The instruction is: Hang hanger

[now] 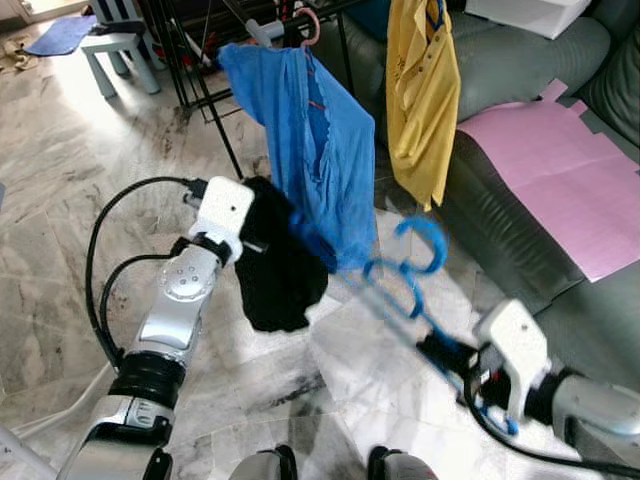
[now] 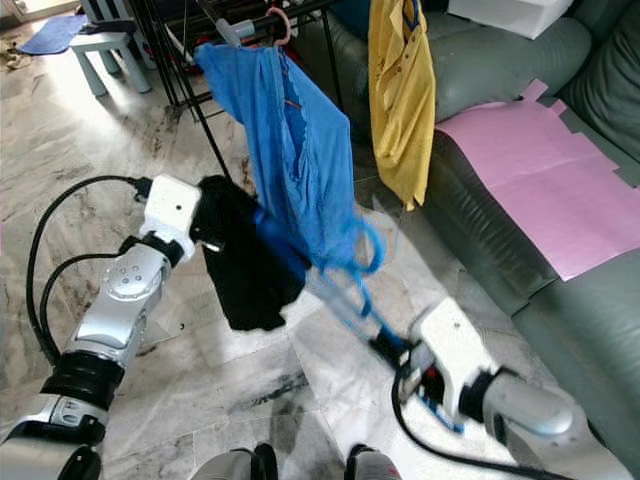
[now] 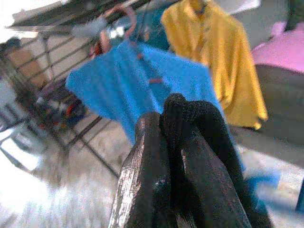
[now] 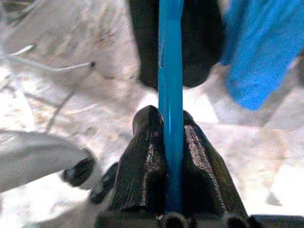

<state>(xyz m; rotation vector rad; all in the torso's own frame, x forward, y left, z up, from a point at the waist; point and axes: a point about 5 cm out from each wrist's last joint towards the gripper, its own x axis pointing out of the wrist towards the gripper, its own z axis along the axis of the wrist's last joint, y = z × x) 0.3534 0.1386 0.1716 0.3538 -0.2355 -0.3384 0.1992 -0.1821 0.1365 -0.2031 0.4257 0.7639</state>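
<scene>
Blue hanger (image 1: 405,275) in right claw (image 4: 172,142), black cloth (image 1: 277,265) in left claw (image 3: 180,156).

A grey-veined marble floor (image 1: 60,200) spreads across the left and lower part of the frame. At the upper left stands a small pale stool (image 1: 118,48), with a blue mat (image 1: 62,33) beyond it in the corner. A black clothes rack (image 1: 205,90) rises along the top centre. From it hang a blue shirt (image 1: 320,150) on a pink hanger (image 1: 310,25), and, to its right, a yellow polo shirt (image 1: 420,100). A black garment (image 1: 275,265) hangs in front of the blue shirt's lower left edge. The right side of the frame holds a dark grey-green sofa (image 1: 510,70), with a pink sheet (image 1: 560,170) spread flat on its seat. A white box (image 1: 530,12) sits on the sofa's back at the top right.
</scene>
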